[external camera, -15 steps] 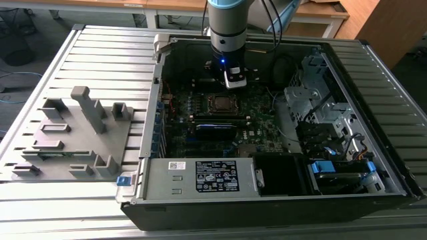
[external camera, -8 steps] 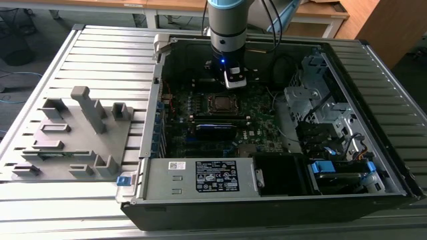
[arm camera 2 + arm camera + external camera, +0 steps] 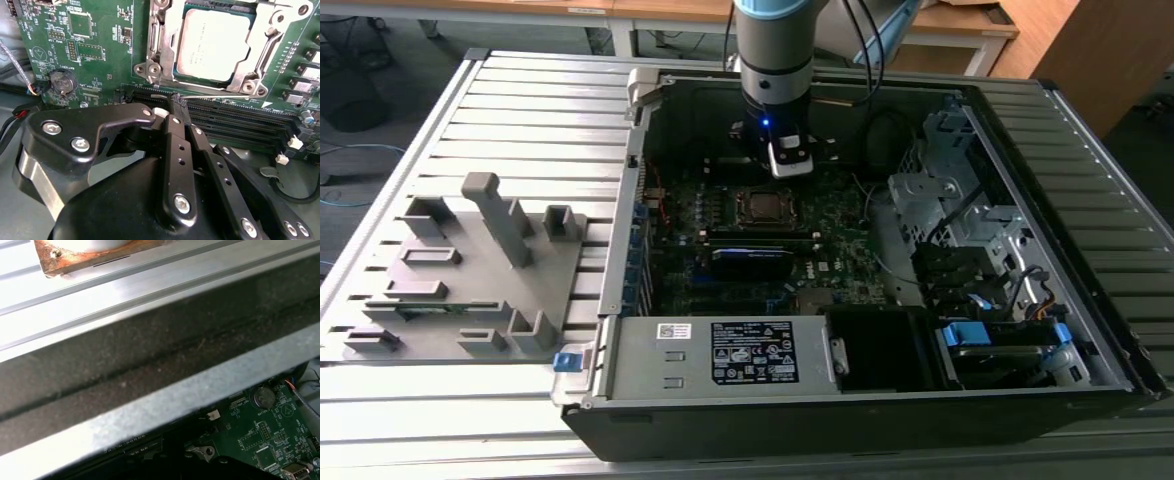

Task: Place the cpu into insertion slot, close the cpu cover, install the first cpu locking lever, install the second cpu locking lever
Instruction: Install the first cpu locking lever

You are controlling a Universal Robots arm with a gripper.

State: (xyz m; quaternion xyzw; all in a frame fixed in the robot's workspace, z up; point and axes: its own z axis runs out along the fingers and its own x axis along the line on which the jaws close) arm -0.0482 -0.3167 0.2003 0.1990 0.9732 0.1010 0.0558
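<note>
You had the gripper (image 3: 178,102) with fingers closed together, tips at a cpu locking lever (image 3: 220,92), seemingly to push it home. The cpu (image 3: 212,42) sat in the insertion slot (image 3: 175,60) beneath the lowered cpu cover (image 3: 252,62).

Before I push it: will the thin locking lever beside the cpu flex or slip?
The locking lever is a thin bare-metal rod, so likely springy, not rigid. Its smooth surface may slip off the pincer.

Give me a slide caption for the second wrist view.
Gripper at a locking lever beside the cpu seated within its closed cover.
</note>
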